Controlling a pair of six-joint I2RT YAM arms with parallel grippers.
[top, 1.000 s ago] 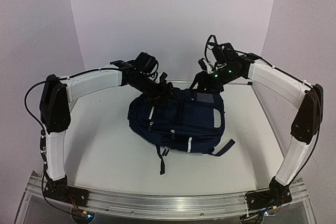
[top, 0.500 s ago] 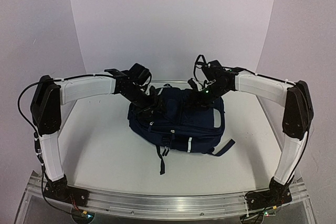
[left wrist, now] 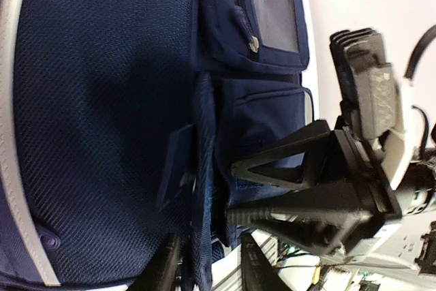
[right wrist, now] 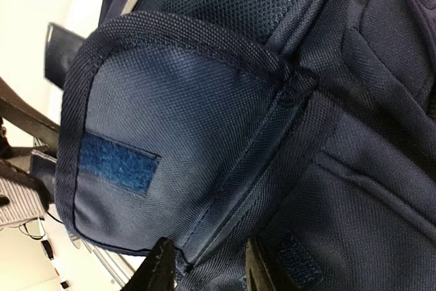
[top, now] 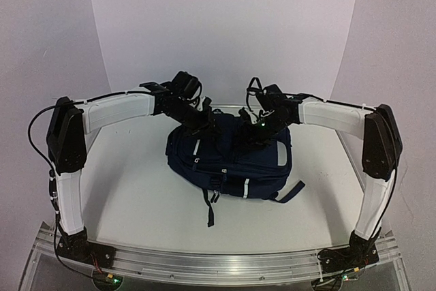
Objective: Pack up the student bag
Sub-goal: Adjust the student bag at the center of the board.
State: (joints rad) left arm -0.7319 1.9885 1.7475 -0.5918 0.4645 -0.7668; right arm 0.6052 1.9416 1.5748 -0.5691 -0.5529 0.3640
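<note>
The student bag [top: 231, 158] is a navy backpack that lies flat in the middle of the table, with its straps trailing toward me. My left gripper [top: 204, 122] is at its far left top edge. In the left wrist view, its jaws [left wrist: 208, 264] are closing on a fold of navy fabric [left wrist: 202, 223]. My right gripper [top: 253, 133] is at the far top middle. In the right wrist view, its jaws [right wrist: 208, 267] are open around the seam of a raised pocket flap [right wrist: 170, 134], whose blue velcro strip [right wrist: 119, 165] shows. The right gripper's black fingers [left wrist: 300, 195] also show in the left wrist view.
The white table [top: 136, 189] lies around the bag. A black strap [top: 210, 209] trails toward the near edge and another [top: 293, 192] toward the right. The aluminium rail [top: 218, 264] holds both arm bases. White walls stand behind.
</note>
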